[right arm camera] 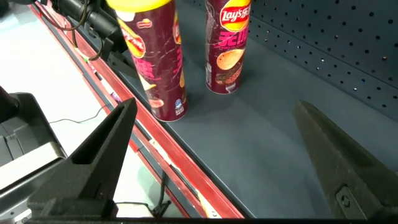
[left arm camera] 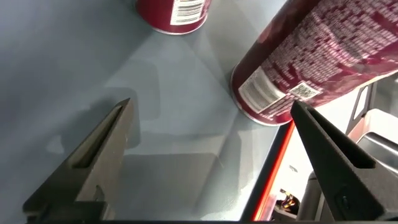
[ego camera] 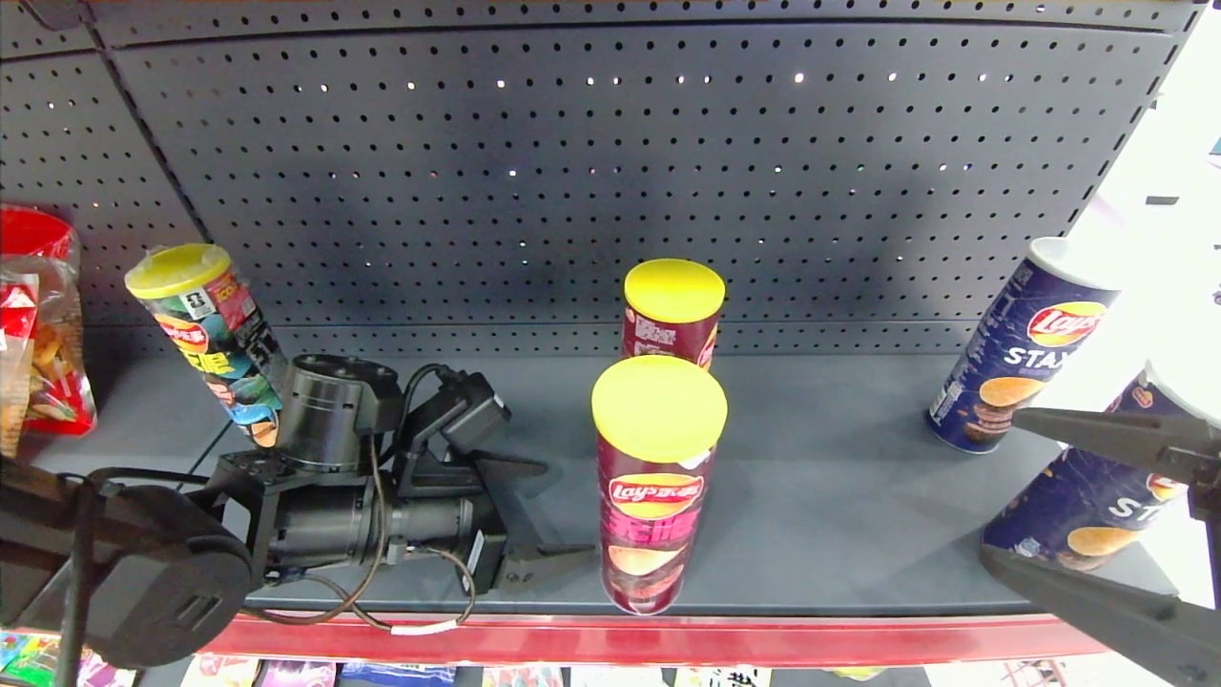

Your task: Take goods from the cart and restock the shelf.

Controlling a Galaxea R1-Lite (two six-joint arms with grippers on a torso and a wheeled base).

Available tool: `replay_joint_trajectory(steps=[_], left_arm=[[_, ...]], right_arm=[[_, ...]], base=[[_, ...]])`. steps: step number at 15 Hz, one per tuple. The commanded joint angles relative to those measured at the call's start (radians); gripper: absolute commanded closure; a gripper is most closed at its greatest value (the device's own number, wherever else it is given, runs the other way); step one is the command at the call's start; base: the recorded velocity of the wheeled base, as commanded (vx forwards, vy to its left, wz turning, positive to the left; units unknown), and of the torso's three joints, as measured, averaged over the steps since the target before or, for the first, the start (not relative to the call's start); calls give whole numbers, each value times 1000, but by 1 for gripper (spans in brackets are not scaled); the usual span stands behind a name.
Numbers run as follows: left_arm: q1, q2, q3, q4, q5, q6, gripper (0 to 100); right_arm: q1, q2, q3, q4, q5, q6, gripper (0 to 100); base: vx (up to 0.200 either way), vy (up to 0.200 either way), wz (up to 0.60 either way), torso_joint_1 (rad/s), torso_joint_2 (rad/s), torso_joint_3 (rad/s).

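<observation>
Reading inward from the red front rim [ego camera: 668,637], the left tool [ego camera: 546,510] lies low over the grey shelf deck [ego camera: 820,496]. Its fingers are spread wide and hold nothing. The front maroon can [ego camera: 656,487] stands upright just beside their tips, near the rim; whether a finger touches it cannot be told. This looks like a can already set in its place. The right tool [ego camera: 1000,487] hangs at the shelf's right end, likewise spread and empty, in front of the near blue can [ego camera: 1087,515]. Farther in, a second maroon can [ego camera: 672,320] stands directly behind the first, so the two form a front-to-back row. A far blue can [ego camera: 1025,353] stands behind the near one. At the left, a multicoloured can [ego camera: 215,334] looks tilted behind the left arm, with snack bags [ego camera: 38,324] beyond it. A perforated back panel [ego camera: 610,191] closes the shelf.
</observation>
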Motion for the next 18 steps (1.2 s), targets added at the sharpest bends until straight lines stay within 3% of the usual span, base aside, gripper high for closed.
replay_joint_trajectory(steps=[1, 5, 7, 8, 10, 11, 12, 13, 15, 17, 18], left_arm=[[76, -81, 34, 1, 8, 0, 0], [188, -346, 159, 9, 13, -2, 0], [250, -521, 238, 33, 82, -2, 0], [291, -636, 262, 89, 163, -2, 0], [335, -742, 267, 159, 204, -2, 0], [383, -881, 270, 306, 224, 0, 0], [412, -972, 271, 385, 283, 0, 0], [415, -1018, 271, 423, 313, 0, 0], [437, -1245, 239, 685, 441, -5, 0], [434, -1404, 193, 914, 464, -5, 0], [435, -1434, 186, 949, 471, -5, 0]], right_arm=[[0, -9, 7, 3, 0, 0, 0], [0, -92, 61, 4, -56, -9, 0], [0, -173, 104, 9, -85, -17, 0], [-1, -220, 116, 29, -86, -17, 0], [-13, -277, 111, 95, -123, -17, 0], [-58, -369, 104, 198, -226, -19, 0], [-110, -420, 107, 239, -310, -17, 0], [-136, -444, 110, 253, -339, -14, 0], [-233, -535, 113, 331, -364, 35, 0], [-285, -581, 116, 392, -364, 44, 0], [-288, -587, 117, 400, -366, 46, 0]], base=[[0, 0, 0, 0, 0, 0], [0, 0, 0, 0, 0, 0], [0, 0, 0, 0, 0, 0], [0, 0, 0, 0, 0, 0], [0, 0, 0, 0, 0, 0], [0, 0, 0, 0, 0, 0], [0, 0, 0, 0, 0, 0], [0, 0, 0, 0, 0, 0], [0, 0, 0, 0, 0, 0], [0, 0, 0, 0, 0, 0], [0, 0, 0, 0, 0, 0]])
